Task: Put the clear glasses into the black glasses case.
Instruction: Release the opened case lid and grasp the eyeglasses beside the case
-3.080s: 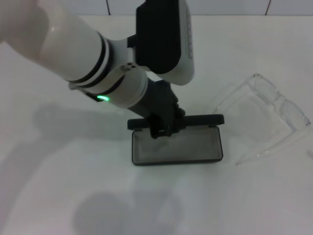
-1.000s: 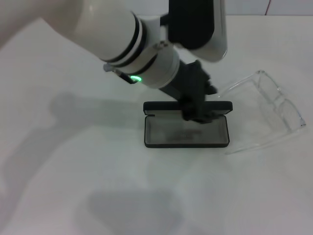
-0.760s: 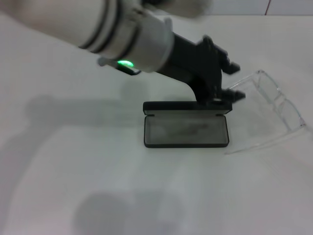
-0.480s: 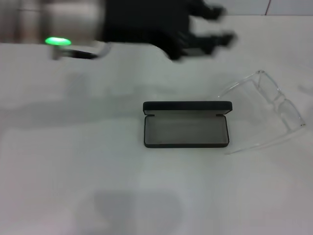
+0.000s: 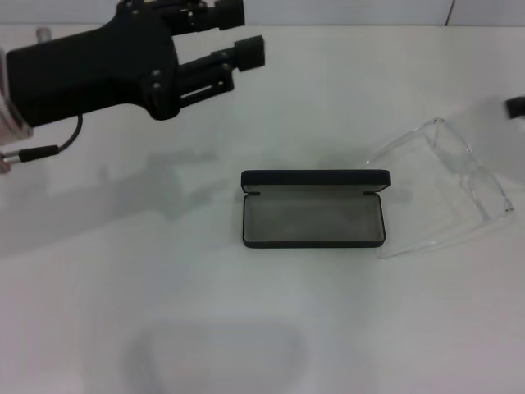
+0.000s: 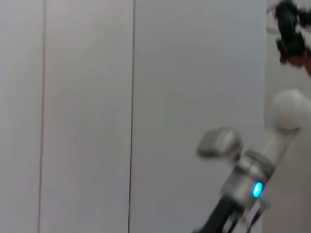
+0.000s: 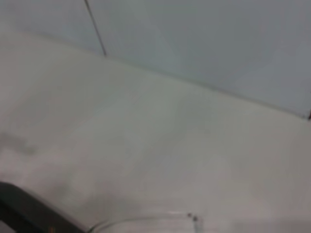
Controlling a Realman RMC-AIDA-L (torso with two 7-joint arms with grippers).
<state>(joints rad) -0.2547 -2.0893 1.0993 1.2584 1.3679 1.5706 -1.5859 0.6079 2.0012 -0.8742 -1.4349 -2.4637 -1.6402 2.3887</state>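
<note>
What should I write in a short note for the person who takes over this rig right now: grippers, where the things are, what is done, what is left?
Left gripper: open, empty, raised at the table's far left, away from the case.
Right gripper: barely visible at the right edge, near the glasses.
Black glasses case: open at the centre of the table, lid up, inside empty.
Clear glasses: on the table right of the case, arms unfolded, one arm tip near the case's corner.
Done: case is open.
Left: pick up the glasses and put them into the case.
</note>
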